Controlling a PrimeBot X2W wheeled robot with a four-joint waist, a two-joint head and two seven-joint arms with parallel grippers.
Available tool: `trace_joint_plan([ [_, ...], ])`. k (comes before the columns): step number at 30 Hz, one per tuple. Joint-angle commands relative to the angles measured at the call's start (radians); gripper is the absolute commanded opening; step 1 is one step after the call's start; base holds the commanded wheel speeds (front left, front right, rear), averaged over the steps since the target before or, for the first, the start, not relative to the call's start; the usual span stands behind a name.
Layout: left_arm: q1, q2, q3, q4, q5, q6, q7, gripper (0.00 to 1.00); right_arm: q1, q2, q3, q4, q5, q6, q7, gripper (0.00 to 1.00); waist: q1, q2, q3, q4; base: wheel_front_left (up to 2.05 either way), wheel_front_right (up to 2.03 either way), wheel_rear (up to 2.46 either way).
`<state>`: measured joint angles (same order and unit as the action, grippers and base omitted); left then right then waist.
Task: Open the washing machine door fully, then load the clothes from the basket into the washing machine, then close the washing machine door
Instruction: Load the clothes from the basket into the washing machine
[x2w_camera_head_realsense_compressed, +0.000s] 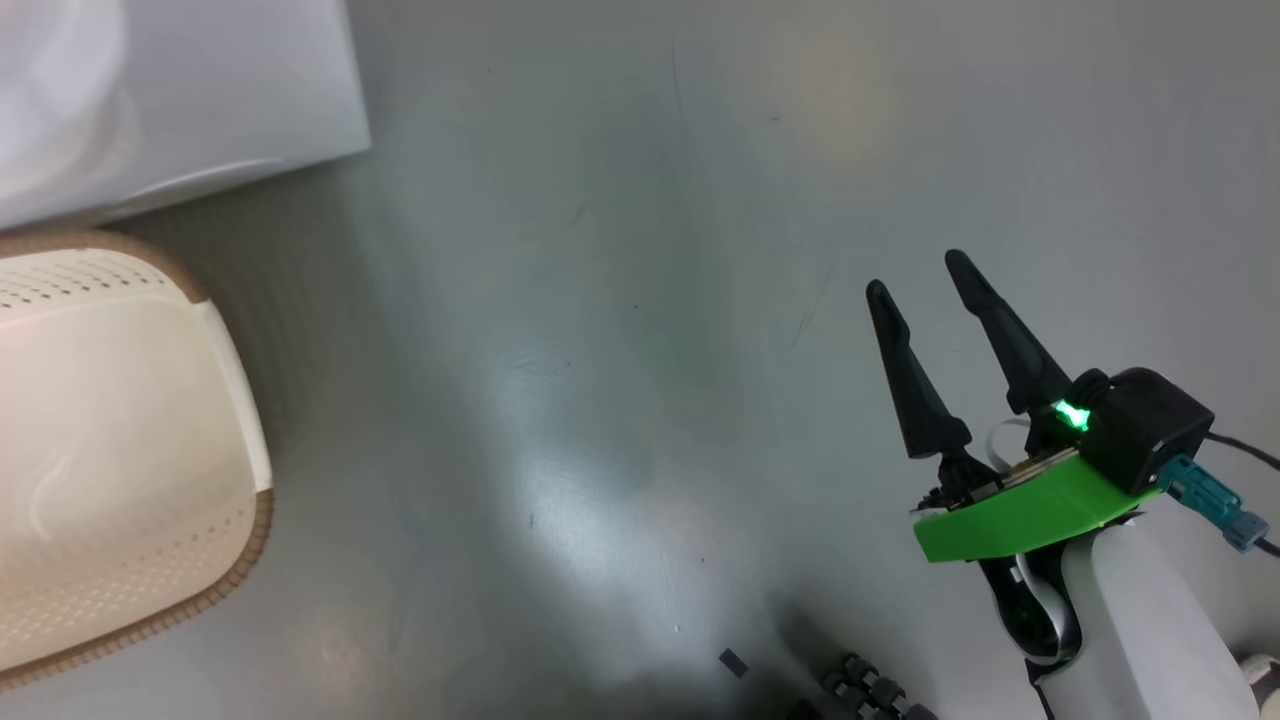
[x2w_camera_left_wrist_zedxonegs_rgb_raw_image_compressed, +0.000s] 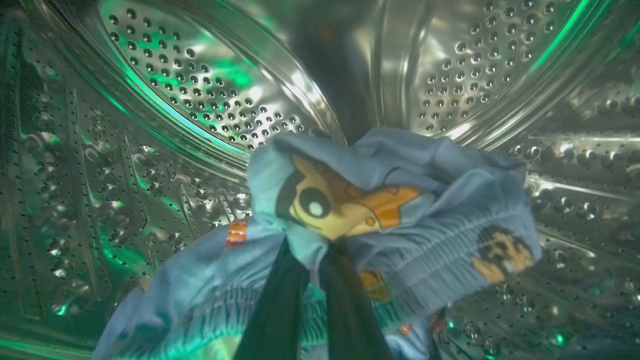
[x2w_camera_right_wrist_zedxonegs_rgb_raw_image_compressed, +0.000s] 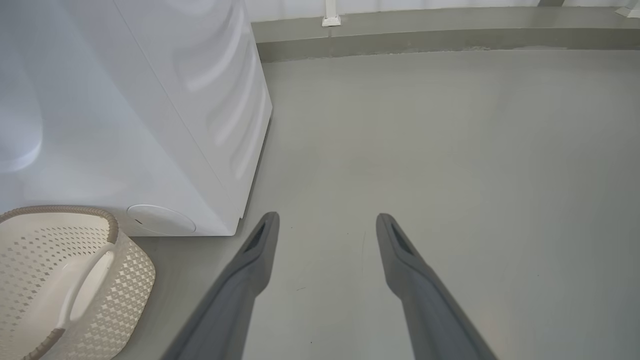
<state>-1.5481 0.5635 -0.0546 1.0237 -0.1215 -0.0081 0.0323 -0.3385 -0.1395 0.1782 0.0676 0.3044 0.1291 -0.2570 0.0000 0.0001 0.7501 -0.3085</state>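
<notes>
- Smooth grey floor (x2w_camera_head_realsense_compressed: 640, 250) spreads beside the white washing machine (x2w_camera_right_wrist_zedxonegs_rgb_raw_image_compressed: 125, 100), the cream basket (x2w_camera_head_realsense_compressed: 235, 400) standing just next to its base
- Inside the steel drum (x2w_camera_left_wrist_zedxonegs_rgb_raw_image_compressed: 200, 90), the left gripper (x2w_camera_left_wrist_zedxonegs_rgb_raw_image_compressed: 312, 250) has its fingers pressed together, pinching the light blue clothes (x2w_camera_left_wrist_zedxonegs_rgb_raw_image_compressed: 400, 210)
- The right gripper (x2w_camera_head_realsense_compressed: 916, 270) hangs over the floor, fingers spread wide, nothing between them

Crumpled light blue printed clothes (x2w_camera_left_wrist_zedxonegs_rgb_raw_image_compressed: 400, 200) deep inside the washing machine (x2w_camera_left_wrist_zedxonegs_rgb_raw_image_compressed: 200, 85)
</notes>
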Motion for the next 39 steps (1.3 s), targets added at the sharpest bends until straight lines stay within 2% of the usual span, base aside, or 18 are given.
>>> trace_joint_plan([
  [1,-0.026,0.043,0.002,-0.021,-0.003,0.008,-0.027,0.00,0.004,-0.005,0.018,-0.021,0.007,0.002,-0.005,1.00,0.0000,-0.0001,0.017,-0.008,0.00,0.00,0.00],
  [10,-0.099,0.030,0.002,0.031,-0.018,0.036,-0.089,0.00,-0.002,-0.004,0.018,-0.027,0.011,0.002,-0.005,1.00,0.0000,-0.0001,0.065,-0.015,0.00,0.00,0.00],
  [18,-0.113,0.032,-0.002,0.086,-0.031,0.039,-0.139,0.00,-0.001,-0.002,0.017,-0.027,0.012,0.002,-0.005,1.00,0.0000,-0.0001,0.077,-0.013,0.00,0.00,0.00],
  [19,-0.116,0.032,-0.007,0.090,-0.027,0.043,-0.144,0.70,-0.002,-0.002,0.016,-0.027,0.012,0.002,-0.005,1.00,0.0000,-0.0001,0.078,-0.012,0.00,0.00,0.00],
  [20,-0.118,0.030,-0.007,0.097,-0.029,0.047,-0.148,1.00,-0.003,-0.002,0.015,-0.027,0.013,0.002,-0.005,1.00,0.0000,-0.0001,0.078,-0.012,0.00,0.00,0.00],
  [31,-0.120,0.026,-0.026,0.159,-0.036,0.037,-0.178,1.00,-0.006,0.001,0.012,-0.022,0.008,0.002,-0.005,1.00,0.0000,-0.0001,0.056,-0.002,0.00,0.00,0.00],
  [39,-0.051,0.006,-0.025,0.204,-0.067,-0.003,-0.231,1.00,0.007,-0.008,-0.004,-0.017,-0.004,0.002,-0.005,1.00,0.0000,-0.0001,-0.021,0.032,0.00,0.00,0.00],
])
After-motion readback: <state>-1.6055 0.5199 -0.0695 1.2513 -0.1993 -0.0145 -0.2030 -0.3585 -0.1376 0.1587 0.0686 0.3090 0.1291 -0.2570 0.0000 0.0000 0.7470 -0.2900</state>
